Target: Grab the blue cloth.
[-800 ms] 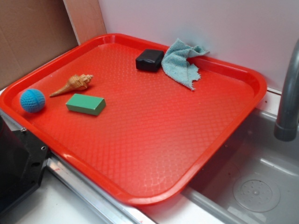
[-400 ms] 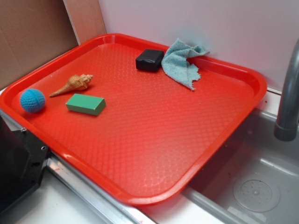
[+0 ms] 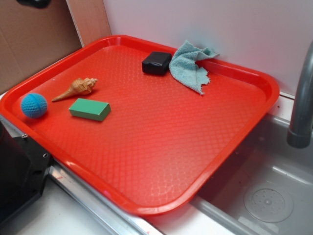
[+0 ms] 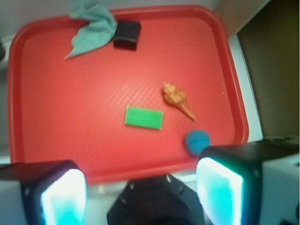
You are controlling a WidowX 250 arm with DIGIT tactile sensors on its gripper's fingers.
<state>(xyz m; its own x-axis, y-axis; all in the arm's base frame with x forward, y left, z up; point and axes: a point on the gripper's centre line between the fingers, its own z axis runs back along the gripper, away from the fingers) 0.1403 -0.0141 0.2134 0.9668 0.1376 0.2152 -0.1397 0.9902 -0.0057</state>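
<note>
Wrist view, gripper (image 4: pixel 140 187) high above the red tray (image 4: pixel 42 140), fingers spread apart and holding nothing, blue cloth (image 3: pixel 190 66) crumpled at the tray's far edge (touching the black block (image 3: pixel 156 62)), well apart from the gripper.

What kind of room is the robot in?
Probably a kitchen, or a play one. A red tray lies partly over a grey sink with a round drain, and a grey faucet pipe stands at the right.
</note>
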